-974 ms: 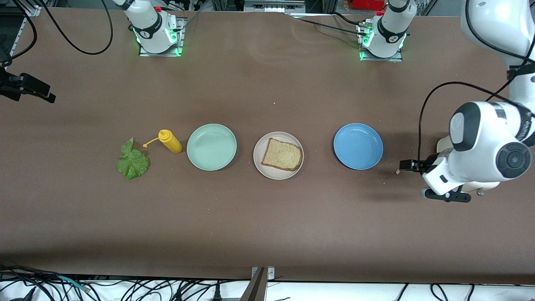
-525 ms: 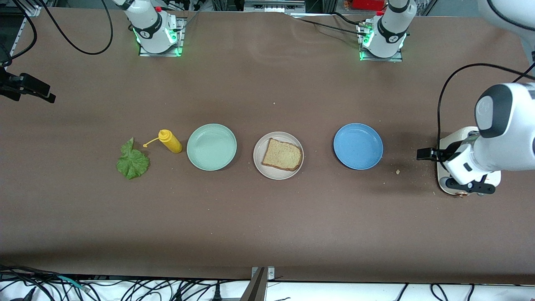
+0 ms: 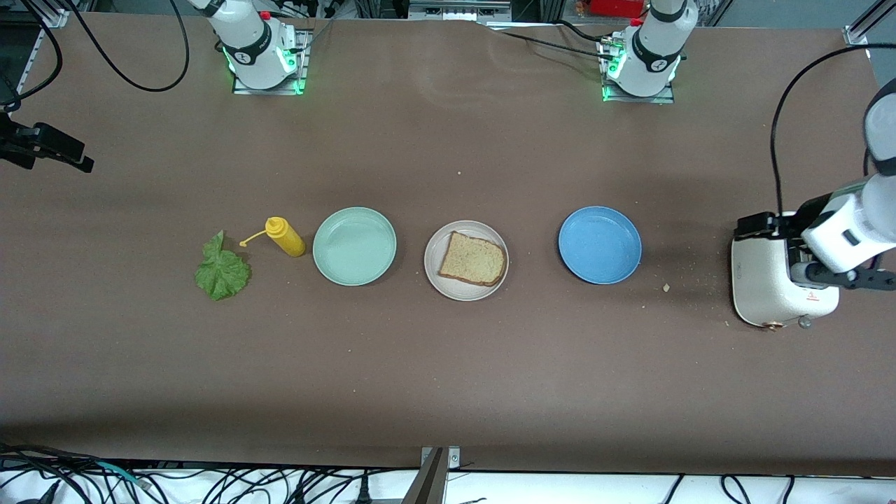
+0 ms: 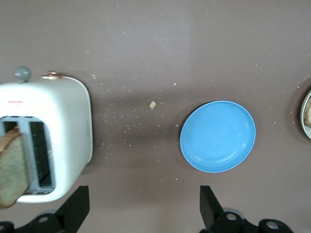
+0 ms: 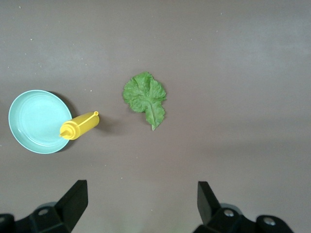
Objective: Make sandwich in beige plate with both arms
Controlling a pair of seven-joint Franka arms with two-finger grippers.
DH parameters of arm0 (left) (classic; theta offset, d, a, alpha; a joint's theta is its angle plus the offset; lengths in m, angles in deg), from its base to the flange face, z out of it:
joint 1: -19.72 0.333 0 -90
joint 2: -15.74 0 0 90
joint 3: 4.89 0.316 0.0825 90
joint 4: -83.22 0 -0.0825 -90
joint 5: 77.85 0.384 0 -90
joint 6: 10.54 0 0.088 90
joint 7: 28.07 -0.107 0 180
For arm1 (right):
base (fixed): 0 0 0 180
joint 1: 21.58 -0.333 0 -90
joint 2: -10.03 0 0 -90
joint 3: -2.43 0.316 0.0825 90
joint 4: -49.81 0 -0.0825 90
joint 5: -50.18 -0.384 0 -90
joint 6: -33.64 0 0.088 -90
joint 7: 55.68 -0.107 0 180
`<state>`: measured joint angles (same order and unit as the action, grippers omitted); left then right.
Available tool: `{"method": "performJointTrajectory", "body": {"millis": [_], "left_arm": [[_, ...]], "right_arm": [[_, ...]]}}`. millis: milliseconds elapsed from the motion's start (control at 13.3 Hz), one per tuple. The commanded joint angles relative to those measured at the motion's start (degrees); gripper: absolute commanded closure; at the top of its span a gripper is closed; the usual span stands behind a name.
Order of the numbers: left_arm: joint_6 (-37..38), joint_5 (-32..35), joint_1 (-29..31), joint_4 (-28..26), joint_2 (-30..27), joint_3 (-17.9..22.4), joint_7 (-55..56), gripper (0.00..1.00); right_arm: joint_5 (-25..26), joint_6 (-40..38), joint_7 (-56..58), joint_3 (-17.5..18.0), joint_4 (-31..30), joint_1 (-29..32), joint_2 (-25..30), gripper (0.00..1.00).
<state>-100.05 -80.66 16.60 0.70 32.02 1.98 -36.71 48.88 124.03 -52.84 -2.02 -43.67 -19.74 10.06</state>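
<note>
sitting at mid-counter (image 3: pixel 448 392): the beige plate (image 3: pixel 434 269), carrying one toast slice (image 3: pixel 474 259) flat inside its rim. resting empty beside it, toward the right arm's end: the mint green plate (image 3: pixel 354 246). resting empty toward the left arm's end: the blue plate (image 3: pixel 600 244), with crumbs scattered on the counter around it. standing upright just beside the mint green plate: a yellow squeeze bottle (image 3: pixel 283 236), its cap dangling off the nozzle. lying flat on the bare counter just past the bottle, toward the right arm's end: the lettuce leaf (image 3: pixel 221 271), in no plate. standing at the left arm's end: a white toaster (image 3: pixel 770 280).

hanging over that toaster: the left tool (image 3: pixel 763 225), fingers spread wide and gripping nothing. showing only in the left wrist view: the toaster's two slots from above, with a second toast slice (image 4: pixel 10 167) poking out of one slot, the other slot looking empty; also the blue plate (image 4: pixel 218 136) and a sliver of the beige plate at the frame's edge. hiding that slotted slice in the front view: the left arm itself.

showing at the edge of the front view: the right tool (image 5: pixel 141 204), waiting high over the counter near the lettuce leaf (image 5: pixel 145 97), fingers spread wide, holding nothing. showing in the right wrist view as well: the bottle (image 5: pixel 79 125) overlapping the mint green plate's (image 5: pixel 34 119) rim.
</note>
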Motion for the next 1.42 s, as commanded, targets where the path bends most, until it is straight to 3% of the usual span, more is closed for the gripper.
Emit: {"method": "performJointTrajectory", "body": {"millis": [0, 150, 300, 600, 825, 974, 1349], "left_arm": [[0.73, 3.85, -0.04, -0.98, -3.00, -0.45, -0.85, 0.00], [0.73, 3.95, -0.04, -0.72, -3.44, -0.36, -0.59, 0.00], [0.56, 3.95, -0.04, -0.63, -3.44, -0.54, -0.33, 0.00], [0.21, 3.69, -0.04, -0.54, -3.53, -0.36, -0.06, 0.00], [0.12, 3.51, 0.05, -0.54, -4.06, -0.36, -0.06, 0.00], [0.12, 3.60, 0.05, -0.54, -4.06, -0.19, -0.15, 0.00], [-0.32, 3.77, 0.05, -0.63, -4.06, -0.28, -0.15, 0.00]], "right_arm": [[0.07, -1.01, 0.58, 0.06, -0.12, -0.08, -1.79, 0.00], [-0.11, -1.89, 1.54, -0.47, -0.29, 0.36, -4.60, 0.00], [-0.98, -1.27, 11.16, -1.17, -1.26, 0.62, -5.74, 0.00], [-7.82, 2.58, 28.93, -3.11, -6.34, 0.71, -6.19, 0.00], [-15.73, 7.23, 43.94, -5.48, -12.40, 0.71, -6.28, 0.00], [-17.42, 11.63, 54.51, -5.66, -16.19, 0.71, -6.36, 0.00], [-19.70, 10.94, 62.42, -5.83, -18.22, 0.88, -9.08, 0.00]]}}
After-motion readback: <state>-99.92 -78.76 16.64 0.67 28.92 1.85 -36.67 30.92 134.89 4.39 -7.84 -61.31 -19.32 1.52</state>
